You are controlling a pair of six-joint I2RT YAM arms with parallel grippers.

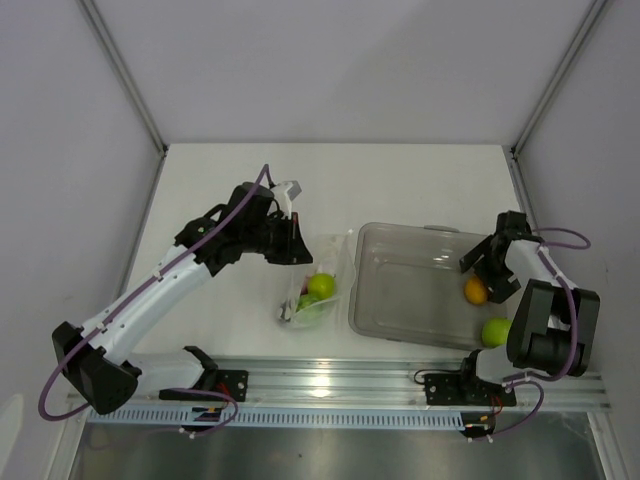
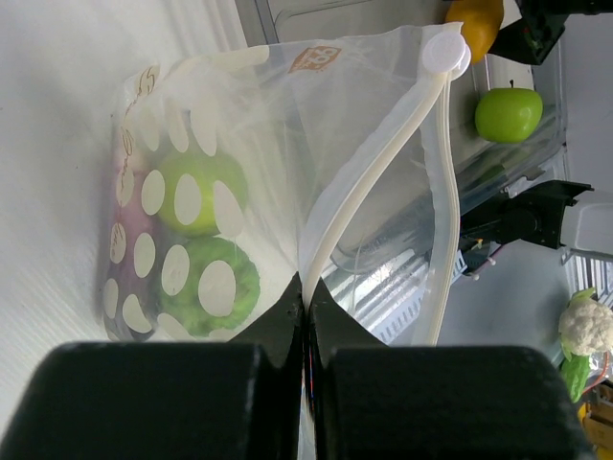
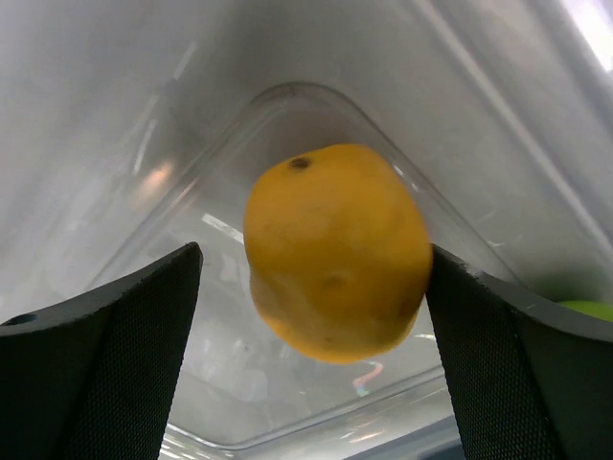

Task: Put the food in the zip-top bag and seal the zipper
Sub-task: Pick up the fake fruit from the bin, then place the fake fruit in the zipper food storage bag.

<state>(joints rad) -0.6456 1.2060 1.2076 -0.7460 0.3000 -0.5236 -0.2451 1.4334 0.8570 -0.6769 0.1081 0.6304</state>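
Pinching the zipper [image 2: 375, 182] of the zip-top bag [image 2: 259, 125] with my left gripper [image 2: 306, 311], fingers pressed together (green apple [image 2: 196, 192] sits inside the bag). Right gripper [image 3: 311, 254] spread wide, straddling the orange [image 3: 335, 287] in the clear tub [image 1: 400, 290], green apple [image 1: 496, 331] nearby.

Lighting bright, diffuse, from overhead; shadows on the table [image 1: 400, 180] faint. Glare streaks on the tub [image 3: 536, 115] wall; right-wrist foreground soft.

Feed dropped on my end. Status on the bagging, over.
Left hand shut on mouth edge of clear dotted plastic bag. Right hand open, straddling small orange fruit in clear grey tub. Tub also holds round green fruit. Nothing blocking.
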